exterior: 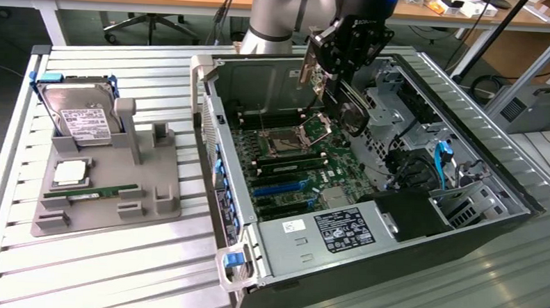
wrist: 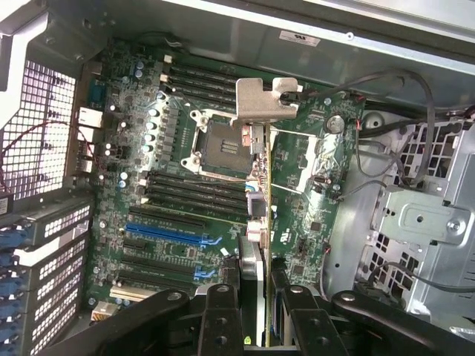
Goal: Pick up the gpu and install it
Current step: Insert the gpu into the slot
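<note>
light: bright, even overhead | shadows: soft | glare: slight

The tabletop (exterior: 94, 271) is made of long silver slats. A gray holder (exterior: 86, 219) lies on it toward the exterior view's left. A big open computer case (exterior: 343, 290) lies on its side just beside the holder.

Case (exterior: 204, 74) open above; motherboard (exterior: 298, 162) clear under tool (wrist: 254, 291) gripping gpu (wrist: 257, 100). Blue slots (wrist: 167, 231) unblocked. Drive cage (wrist: 427, 222), loose cables (exterior: 439, 160) crowd case's edge at exterior view's right; power supply (exterior: 346, 227) fills one end.
</note>
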`<state>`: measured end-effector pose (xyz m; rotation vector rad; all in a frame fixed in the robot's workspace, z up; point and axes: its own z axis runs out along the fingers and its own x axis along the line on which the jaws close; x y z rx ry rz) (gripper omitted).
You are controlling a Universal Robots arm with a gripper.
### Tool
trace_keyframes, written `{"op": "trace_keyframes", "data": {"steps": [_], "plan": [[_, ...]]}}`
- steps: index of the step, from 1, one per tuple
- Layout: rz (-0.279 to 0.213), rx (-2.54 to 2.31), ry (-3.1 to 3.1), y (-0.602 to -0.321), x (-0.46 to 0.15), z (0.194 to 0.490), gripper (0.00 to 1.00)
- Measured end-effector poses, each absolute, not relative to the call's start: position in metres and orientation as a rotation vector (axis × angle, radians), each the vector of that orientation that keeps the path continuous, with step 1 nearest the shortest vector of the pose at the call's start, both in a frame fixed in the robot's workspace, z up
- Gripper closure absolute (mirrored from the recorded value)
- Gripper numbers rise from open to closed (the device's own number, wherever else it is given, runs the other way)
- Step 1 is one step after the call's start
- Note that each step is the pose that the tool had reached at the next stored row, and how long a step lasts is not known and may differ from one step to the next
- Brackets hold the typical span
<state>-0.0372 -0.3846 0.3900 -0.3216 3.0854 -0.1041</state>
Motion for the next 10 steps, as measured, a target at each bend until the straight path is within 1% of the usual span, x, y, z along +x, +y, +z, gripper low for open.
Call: {"op": "trace_keyframes", "data": {"steps": [10], "plan": [[-0.105,-0.334,3.084,-0.3846,-0.0372,0.39,0.73]]}}
